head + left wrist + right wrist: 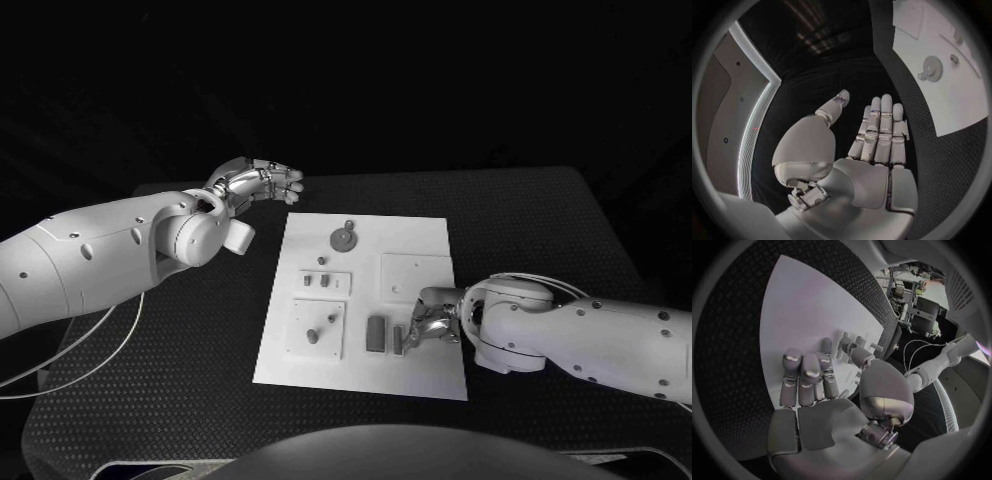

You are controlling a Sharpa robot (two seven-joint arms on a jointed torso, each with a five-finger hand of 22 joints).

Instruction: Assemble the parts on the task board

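reaching with your right hand (428, 325) makes sense, its empty curled fingers sit just beside the upright grey parts (385, 335) on the task board (411, 235); left hand (260, 182), open, hangs well off.

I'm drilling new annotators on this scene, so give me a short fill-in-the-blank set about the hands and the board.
1. The task board is coloured ____.
2. The left hand holds ____, its fingers straight.
3. The hand over the board, beside the upright grey parts, is the ____ hand.
4. The round grey part lies near the board's ____ edge.

Missing words: white; nothing; right; far
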